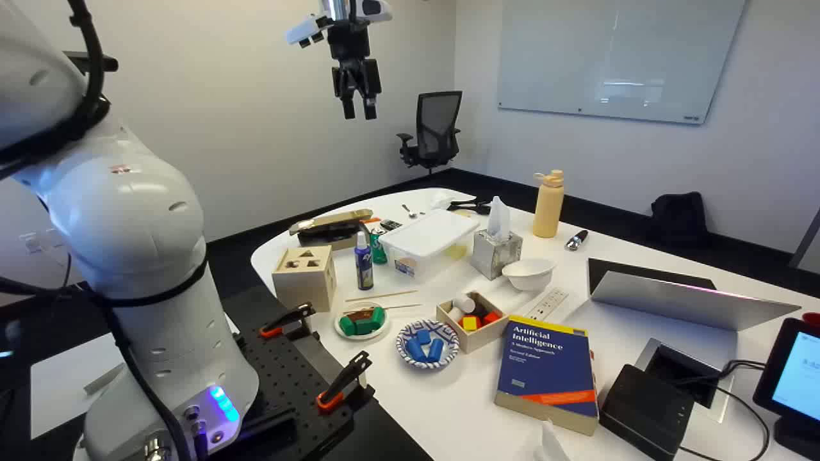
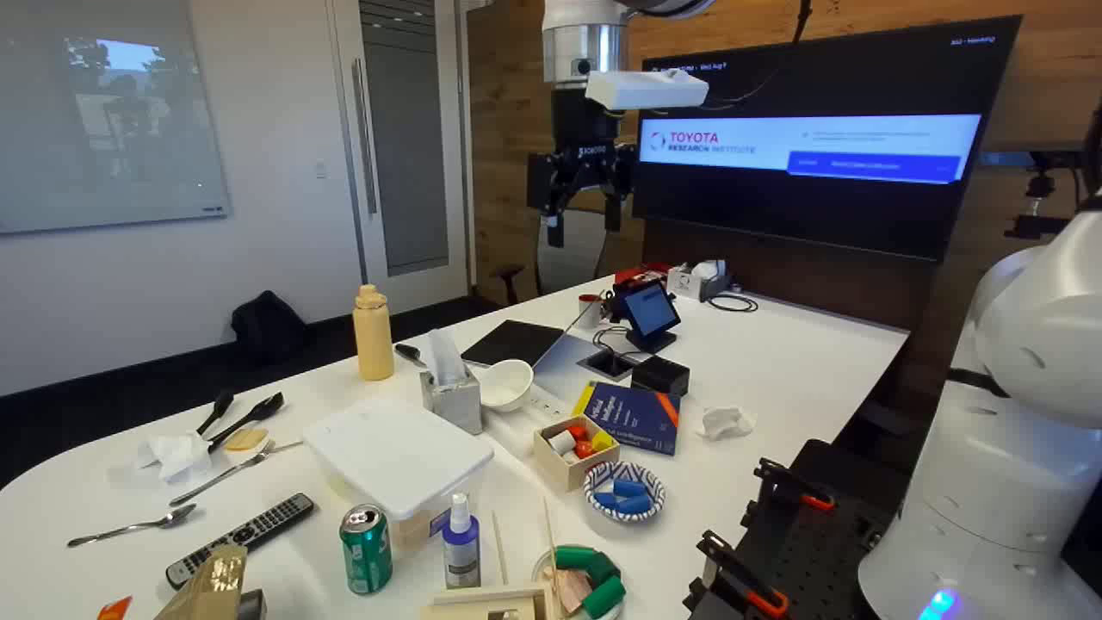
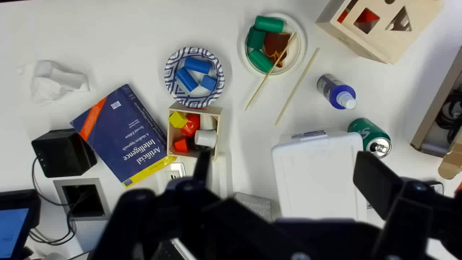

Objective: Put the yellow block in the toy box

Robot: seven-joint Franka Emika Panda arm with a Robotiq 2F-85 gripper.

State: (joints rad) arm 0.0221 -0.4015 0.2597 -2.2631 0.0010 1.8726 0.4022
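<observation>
My black tool (image 1: 360,114) hangs high, spread wide, holding nothing.
The small yellow block (image 3: 178,119) sits in a corner of the pale, squarish wooden tray (image 1: 485,334); those tight sides and the red block (image 3: 191,125) beside it could spoil my pinch.

smooth wooden toy box (image 1: 303,282), shiny metal can (image 2: 366,551)

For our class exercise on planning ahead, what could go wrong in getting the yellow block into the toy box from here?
The gripper could catch a red block close beside the yellow block. Misaligned, the block could miss the shape holes in the toy box and tumble off. A low carry might topple the spray bottle standing near that box.
</observation>
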